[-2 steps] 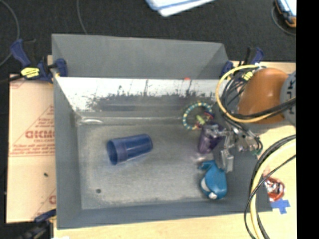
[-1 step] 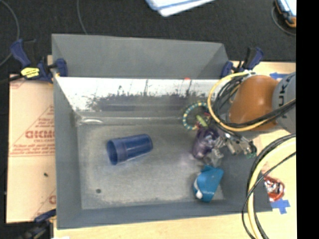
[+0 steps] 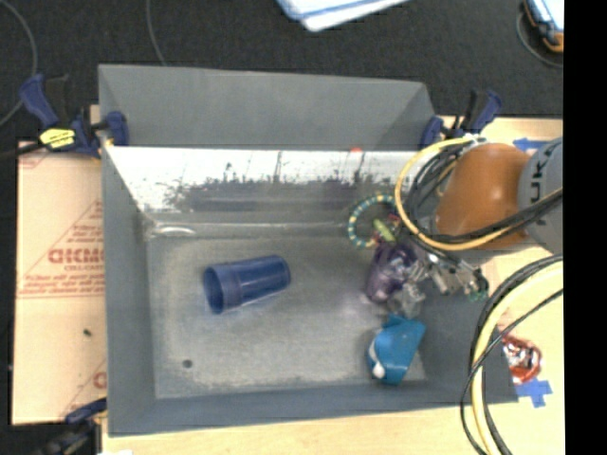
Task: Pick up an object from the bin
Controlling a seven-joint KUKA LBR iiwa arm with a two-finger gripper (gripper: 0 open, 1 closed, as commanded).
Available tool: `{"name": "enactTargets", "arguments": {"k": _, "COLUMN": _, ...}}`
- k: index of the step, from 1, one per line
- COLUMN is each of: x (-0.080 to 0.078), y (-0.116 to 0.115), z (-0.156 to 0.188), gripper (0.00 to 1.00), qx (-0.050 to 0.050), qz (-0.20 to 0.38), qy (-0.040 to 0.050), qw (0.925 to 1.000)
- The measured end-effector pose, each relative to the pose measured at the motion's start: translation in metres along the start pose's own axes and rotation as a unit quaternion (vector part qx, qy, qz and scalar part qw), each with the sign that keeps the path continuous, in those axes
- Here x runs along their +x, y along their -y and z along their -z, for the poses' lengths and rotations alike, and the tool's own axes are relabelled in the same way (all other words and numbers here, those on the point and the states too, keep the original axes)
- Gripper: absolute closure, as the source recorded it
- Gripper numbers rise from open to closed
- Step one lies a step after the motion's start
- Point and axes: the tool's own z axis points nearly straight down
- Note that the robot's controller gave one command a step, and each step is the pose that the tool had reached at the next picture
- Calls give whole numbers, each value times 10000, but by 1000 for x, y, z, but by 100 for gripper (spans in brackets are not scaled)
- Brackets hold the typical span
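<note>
The gripper (image 3: pixel 412 287) is low in the right part of the bin (image 3: pixel 128 301), under the arm's orange cover (image 3: pixel 479 192). Its metal end is just beside a small purple, half-transparent thing (image 3: pixel 382 275), perhaps touching it. Whether the gripper is open or closed I cannot tell, because the wrist and the purple thing hide its end from this side. For the same reason I cannot say that it holds anything.

The purple thing lies on the bin floor near the right wall. Just behind it, toward the back wall, there is a small ring of greenish beads (image 3: pixel 365 221), partly under the yellow cables (image 3: pixel 410 192). In front of the gripper, near the front wall, a light blue thing with a white end (image 3: pixel 396 349) lies by itself. A dark blue cup (image 3: pixel 247 284) lies on its side, well apart from the others, left of the middle of the floor, with its open mouth to the left.

In my judgement the purple thing is the likely target, since the gripper is down at its level and nearest to it. The pick looks not yet done. The beads are close, so they may be pushed or caught together with it
</note>
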Motion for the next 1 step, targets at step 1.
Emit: {"name": "enactTargets", "arguments": {"k": 1, "x": -2, "y": -8, "z": 70, "gripper": 100, "qx": -26, "qz": -37, "qy": -40, "qw": 10000}}
